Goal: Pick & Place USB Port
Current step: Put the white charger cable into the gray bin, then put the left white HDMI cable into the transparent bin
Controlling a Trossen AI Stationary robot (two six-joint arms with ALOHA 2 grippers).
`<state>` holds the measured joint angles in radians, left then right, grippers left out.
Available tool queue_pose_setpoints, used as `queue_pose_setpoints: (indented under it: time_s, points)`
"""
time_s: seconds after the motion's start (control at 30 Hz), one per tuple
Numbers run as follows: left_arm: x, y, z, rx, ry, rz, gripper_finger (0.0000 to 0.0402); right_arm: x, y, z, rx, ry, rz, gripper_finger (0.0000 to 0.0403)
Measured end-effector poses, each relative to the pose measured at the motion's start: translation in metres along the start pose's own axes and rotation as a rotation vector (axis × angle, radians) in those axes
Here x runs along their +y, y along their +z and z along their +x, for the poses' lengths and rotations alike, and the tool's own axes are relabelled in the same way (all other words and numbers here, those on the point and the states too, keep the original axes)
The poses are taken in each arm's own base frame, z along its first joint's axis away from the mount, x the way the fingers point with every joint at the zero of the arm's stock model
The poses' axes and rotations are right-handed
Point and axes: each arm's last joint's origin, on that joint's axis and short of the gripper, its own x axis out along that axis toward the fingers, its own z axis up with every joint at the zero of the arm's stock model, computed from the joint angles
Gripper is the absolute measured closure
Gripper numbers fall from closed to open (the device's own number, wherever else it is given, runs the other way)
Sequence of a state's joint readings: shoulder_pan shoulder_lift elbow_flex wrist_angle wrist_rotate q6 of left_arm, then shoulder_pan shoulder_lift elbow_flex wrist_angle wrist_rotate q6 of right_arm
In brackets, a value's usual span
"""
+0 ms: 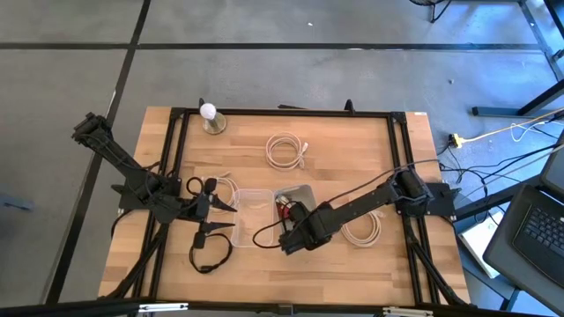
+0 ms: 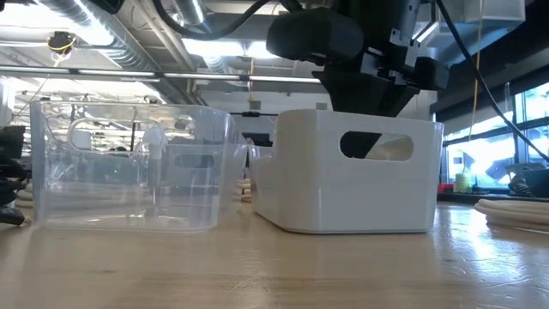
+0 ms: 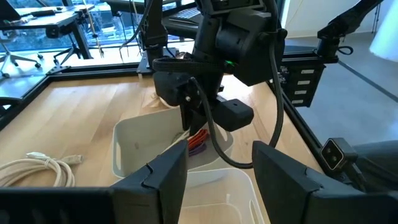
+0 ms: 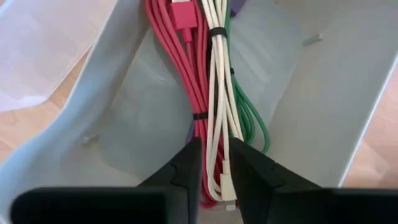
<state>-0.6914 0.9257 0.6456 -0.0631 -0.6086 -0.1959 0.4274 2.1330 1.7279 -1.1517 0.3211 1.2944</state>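
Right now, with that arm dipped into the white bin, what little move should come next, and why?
Probably open the jaws a bit wider and lift straight up. The right gripper sits low in the white bin, jaws narrowly parted around the white cable, which already lies beside the red cable and green cable.
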Motion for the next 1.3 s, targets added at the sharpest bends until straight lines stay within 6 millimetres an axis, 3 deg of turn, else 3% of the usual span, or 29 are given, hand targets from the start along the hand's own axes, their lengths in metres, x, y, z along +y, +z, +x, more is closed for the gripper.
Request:
queue_pose_setpoints:
  time_s: [0.2,0.53,0.73,0.9,1.13,1.3]
  points:
    - [0.0,0.0,0.0,0.0,0.0,0.0,0.0229,-0.005,0.0,-0.011,-0.125,-0.096,-0.045,0.031]
    - [-0.004,-0.001,0.0,0.039,-0.14,-0.074,0.0229,-0.006,-0.021,-0.092,-0.508,-0.188,-0.227,0.0334]
    - [-0.001,-0.028,-0.005,0.349,-0.168,-0.21,0.0229,-0.005,-0.046,-0.129,-0.554,-0.092,-0.372,0.0343]
    - [0.012,-0.055,-0.016,0.642,0.005,-0.314,0.0229,-0.005,-0.069,-0.143,-0.563,-0.054,-0.464,0.0343]
    - [0.013,-0.067,-0.013,0.735,0.102,-0.22,0.0229,-0.006,-0.096,-0.152,-0.567,-0.002,-0.491,0.0343]
    - [0.008,-0.079,-0.002,0.821,0.097,-0.095,0.0229,-0.007,-0.111,-0.154,-0.44,0.038,-0.536,0.0325]
